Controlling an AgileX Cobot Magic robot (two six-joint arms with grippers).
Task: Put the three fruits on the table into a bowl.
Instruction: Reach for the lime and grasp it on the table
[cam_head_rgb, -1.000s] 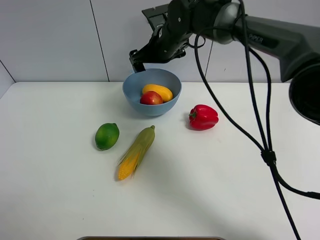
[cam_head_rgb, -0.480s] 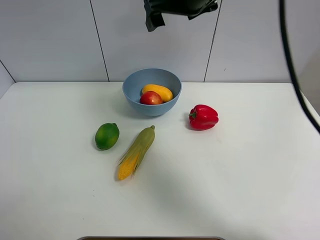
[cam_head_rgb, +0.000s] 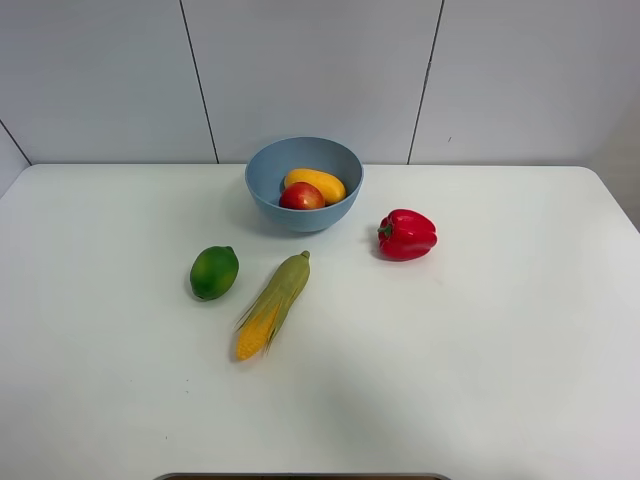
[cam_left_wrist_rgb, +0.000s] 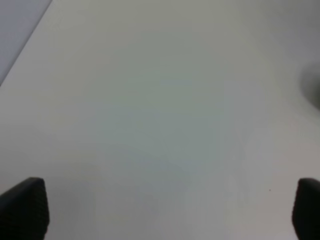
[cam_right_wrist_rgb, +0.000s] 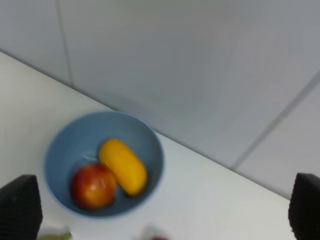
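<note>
My left gripper (cam_left_wrist_rgb: 165, 212) hangs over bare table (cam_left_wrist_rgb: 150, 100), its jaws spread wide with nothing between them. Nearest me lies the corn cob (cam_head_rgb: 272, 305), with the green lime-like fruit (cam_head_rgb: 214, 272) on the tabletop just to its left and the red bell pepper (cam_head_rgb: 407, 234) farther back on the right. Farthest back, the blue bowl (cam_head_rgb: 264, 198) holds the mango-like fruit (cam_head_rgb: 318, 182) and the apple-like fruit (cam_head_rgb: 302, 197) touching each other, and my right gripper (cam_right_wrist_rgb: 162, 207) looks down on it from above, jaws wide and empty.
</note>
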